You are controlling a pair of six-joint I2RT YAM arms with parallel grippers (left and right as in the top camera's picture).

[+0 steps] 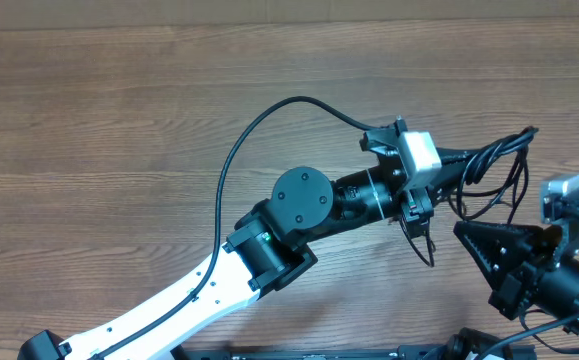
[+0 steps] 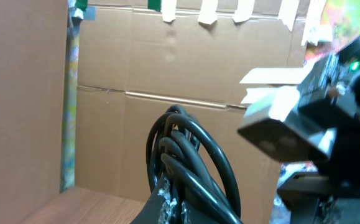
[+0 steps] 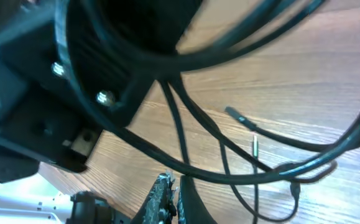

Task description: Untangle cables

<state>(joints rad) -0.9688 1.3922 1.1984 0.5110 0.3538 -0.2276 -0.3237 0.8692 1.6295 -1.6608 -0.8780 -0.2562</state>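
The cables [image 1: 491, 165], bunched at the right of centre, are clamped in the closed left gripper [image 2: 169, 202]. The right gripper [image 3: 170, 198] is closed too, but a pinched strand cannot be confirmed. One plug end [image 3: 234, 115] should be singled out and drawn away slowly.

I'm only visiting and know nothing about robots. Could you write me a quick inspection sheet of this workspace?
Surface: wood-grain table, bare where it shows.
Job's things: thin black cords, looped together, held up off the table between the two arms; a small plug end dangles.
Clutter: nothing seen.
Grippers: left gripper shut on the cords' loops; right gripper shut, with cords crossing at its tip, though whether it grips one is unclear.
Cables: thicker black wire arcs from the left arm to its camera box.
Surroundings: cardboard wall with tape strips beyond the table.
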